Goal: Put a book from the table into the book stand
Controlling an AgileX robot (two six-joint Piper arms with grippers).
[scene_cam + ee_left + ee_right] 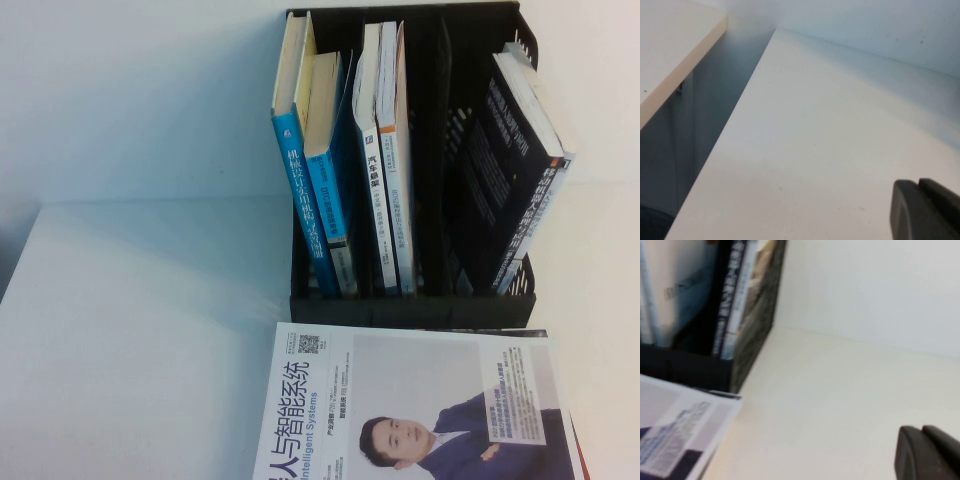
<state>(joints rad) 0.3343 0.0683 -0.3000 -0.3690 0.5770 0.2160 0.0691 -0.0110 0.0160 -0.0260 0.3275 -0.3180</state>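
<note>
The black book stand [410, 310] stands at the back of the white table [130, 330]. The thick black book with white title [510, 190] leans tilted in the stand's rightmost slot; its dark spine also shows in the right wrist view [732, 300]. Neither gripper shows in the high view. My left gripper [921, 186] is shut and empty, low over bare tabletop [815, 150] near the table's edge. My right gripper [923, 432] is shut and empty over bare tabletop to the right of the stand [757, 325].
Blue-spined books [318, 190] and white-spined books [385, 160] fill the stand's left slots. A white-covered book with a suited man's portrait [420, 400] lies flat before the stand, on something with a dark edge. A gap and a second surface [675, 45] lie beyond the table's left edge.
</note>
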